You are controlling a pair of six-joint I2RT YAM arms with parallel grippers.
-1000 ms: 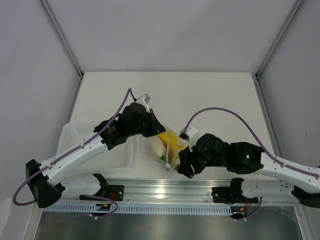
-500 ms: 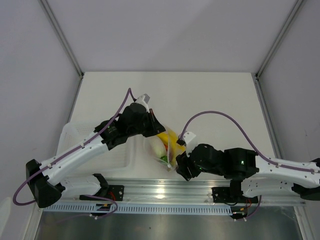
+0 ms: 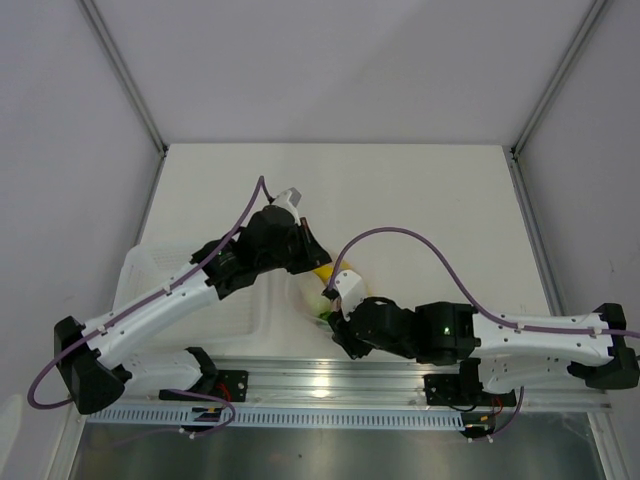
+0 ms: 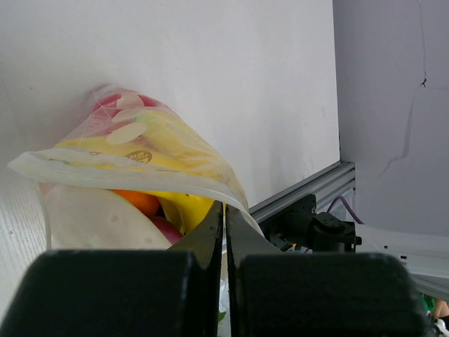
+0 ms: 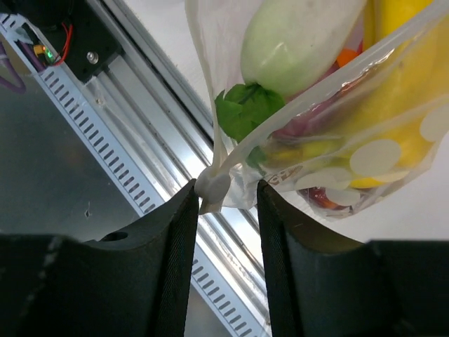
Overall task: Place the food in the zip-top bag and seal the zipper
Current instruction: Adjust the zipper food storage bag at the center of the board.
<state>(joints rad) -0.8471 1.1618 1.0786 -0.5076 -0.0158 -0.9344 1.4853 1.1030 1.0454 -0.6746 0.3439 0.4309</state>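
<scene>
L gripper [image 4: 224,214] pinched zip-top bag [image 4: 140,158] by rim — limp, slick film, prob. best gripped there. R gripper [image 5: 226,196] straddled its corner, spread.

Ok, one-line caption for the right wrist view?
Right gripper straddling a corner of the zip-top bag, radish and banana inside.

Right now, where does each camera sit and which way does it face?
Top external: above and behind the bases, facing down on the table; both arms, left gripper and right gripper at the zip-top bag.
Left wrist: on the left arm, facing along its shut fingers, which pinch the bag's edge.
Right wrist: on the right arm, facing past its parted fingers at the bag's corner and the rail.
Shared: both wrist views show the bag holding radish and banana.
</scene>
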